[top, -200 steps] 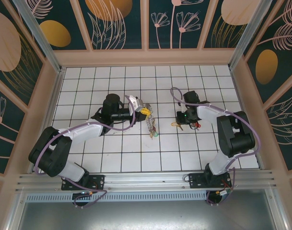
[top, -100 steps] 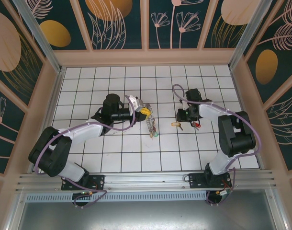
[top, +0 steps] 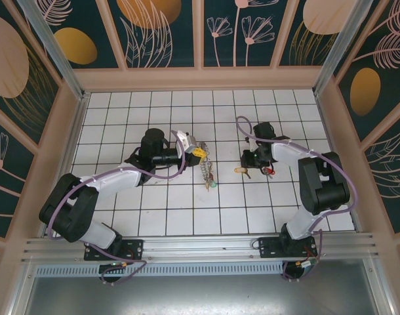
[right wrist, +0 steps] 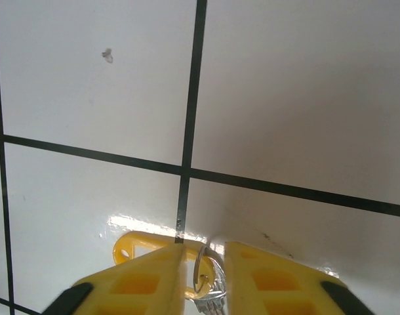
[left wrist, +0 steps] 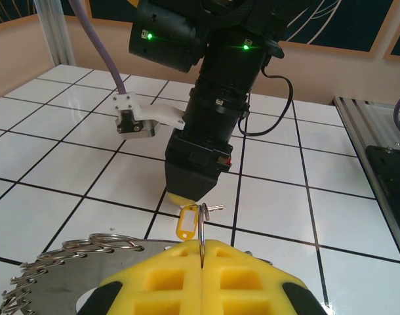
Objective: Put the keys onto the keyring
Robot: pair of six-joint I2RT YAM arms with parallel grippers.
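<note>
L fingers (left wrist: 208,279) pressed together, pinching a thin wire loop of the keyring (left wrist: 49,275). Its beaded rim fans out just below the tips and off to one side, held up above the tiled counter (left wrist: 49,197). R fingers (right wrist: 185,266) stand a narrow gap apart, tips down at the counter. Small ring + silver blades of the keys (right wrist: 210,292) sit in that gap, yellow tag (right wrist: 138,244) poking out from under one tip. Can't tell if the pads touch the ring.

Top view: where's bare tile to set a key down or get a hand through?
Free: the back rows along the back wall; the front rows between the left arm and right arm. Crowded: the middle, around the keyring and yellow-tagged key.
</note>
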